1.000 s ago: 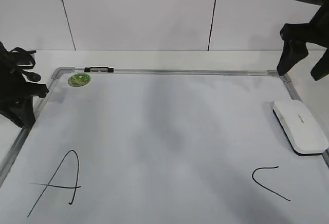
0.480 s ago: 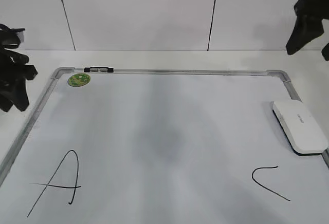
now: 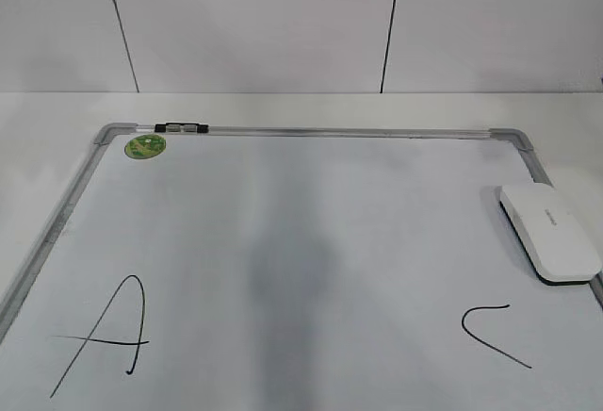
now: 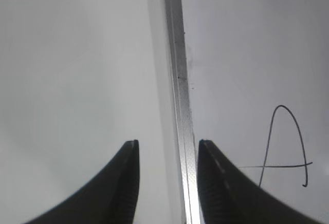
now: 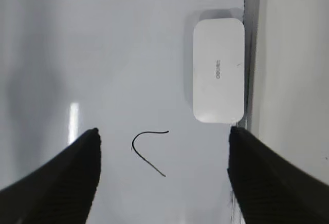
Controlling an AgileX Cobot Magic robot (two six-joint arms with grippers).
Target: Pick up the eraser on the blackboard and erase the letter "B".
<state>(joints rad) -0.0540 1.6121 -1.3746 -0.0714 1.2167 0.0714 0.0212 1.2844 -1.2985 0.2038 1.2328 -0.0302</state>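
The white eraser [image 3: 549, 232] lies flat at the right edge of the blackboard [image 3: 311, 194]. It also shows in the right wrist view [image 5: 218, 77]. No letter "B" shows in any view; the board between the black "A" [image 3: 108, 336] and the angular "C" [image 3: 492, 333] is bare. Neither gripper shows in the exterior view. My right gripper [image 5: 163, 130] is wide open and empty, high above the "C" [image 5: 148, 151], with the eraser beyond its right finger. My left gripper [image 4: 168, 147] is open and empty above the board's left frame rail [image 4: 177, 80], beside the "A" [image 4: 282, 147].
A round green sticker [image 3: 145, 146] and a small black clip [image 3: 179, 127] sit at the board's top left corner. White table surface surrounds the board, with a white panelled wall behind. A soft shadow falls down the middle of the board.
Both arms have risen and drawn out of the exterior view, the left one at the left edge and the right one at the top right. The eraser has not moved.
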